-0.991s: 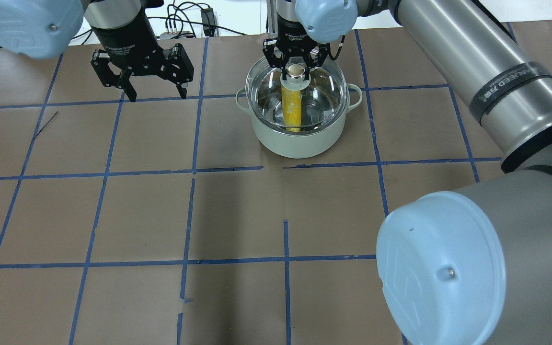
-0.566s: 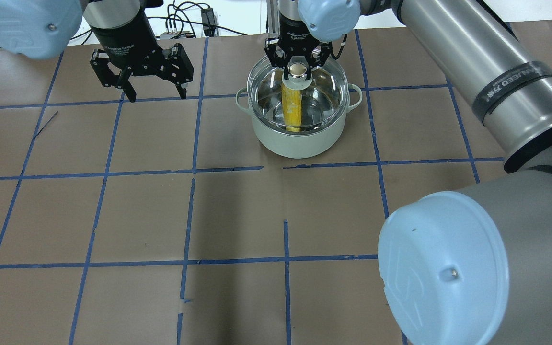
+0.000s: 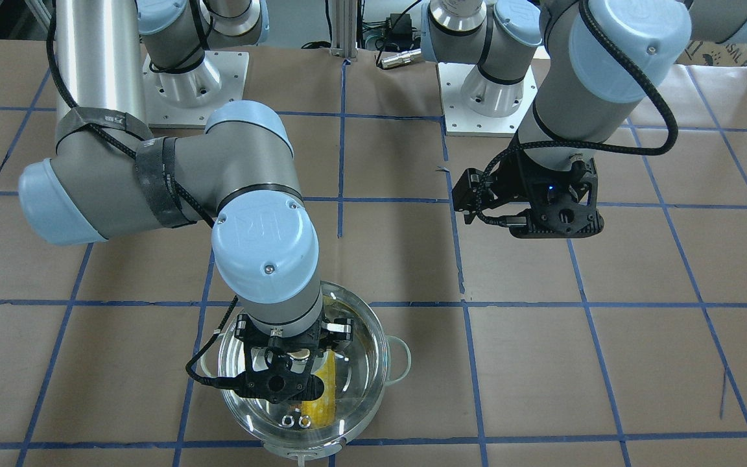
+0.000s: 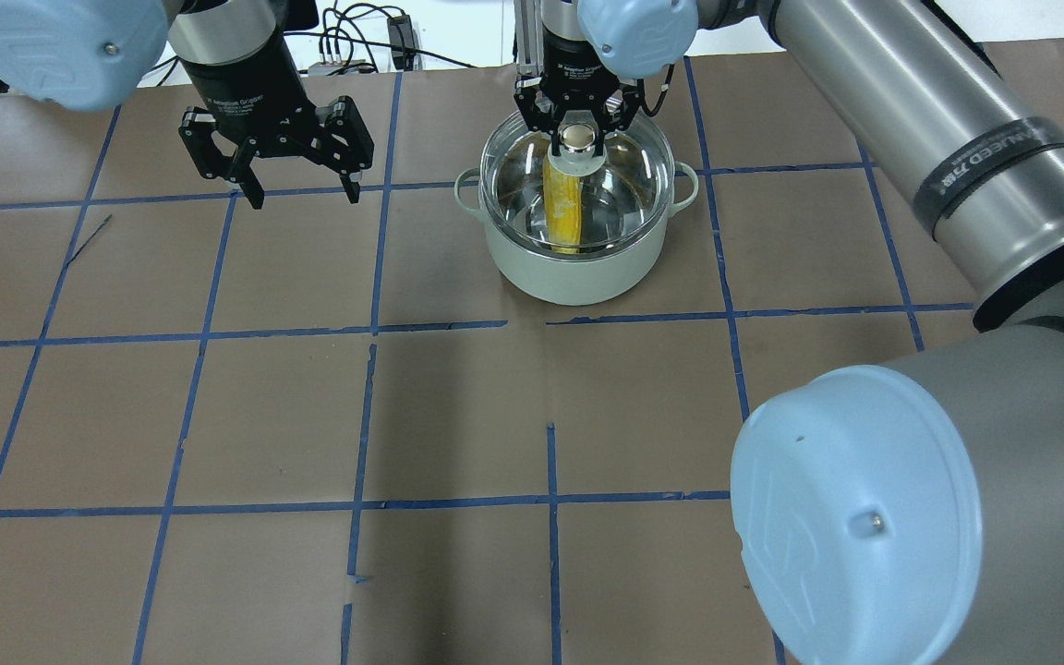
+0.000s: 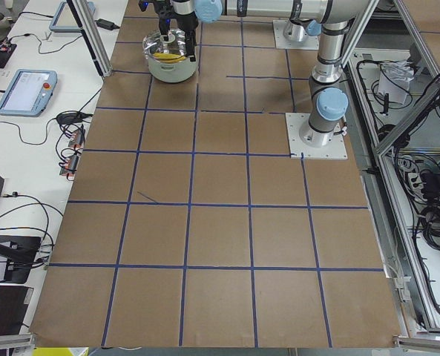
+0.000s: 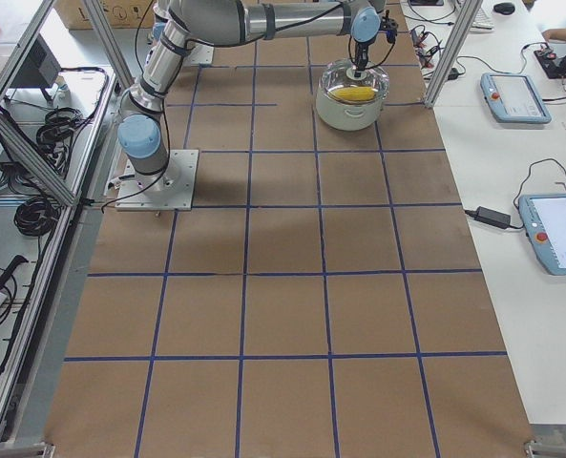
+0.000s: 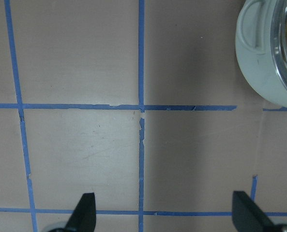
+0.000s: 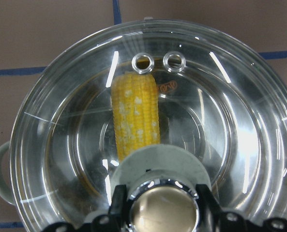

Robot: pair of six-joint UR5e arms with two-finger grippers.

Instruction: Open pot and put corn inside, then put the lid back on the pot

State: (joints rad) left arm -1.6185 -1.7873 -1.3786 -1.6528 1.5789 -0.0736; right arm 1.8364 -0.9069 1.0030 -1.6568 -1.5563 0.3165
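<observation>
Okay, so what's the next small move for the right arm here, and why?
Probably ease the lid straight down onto the pot: the corn already lies inside, the right end effector grips the knob, and the lid is centred over the rim, though whether it's seated isn't clear.

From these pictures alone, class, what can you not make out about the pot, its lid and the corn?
- The pot: far side partly hidden by the right arm, front-facing view.
- The lid: whether it rests on the rim; clear glass, glare, too small in side views.
- The corn: one end hidden under the lid's knob, right wrist and overhead views.
</observation>
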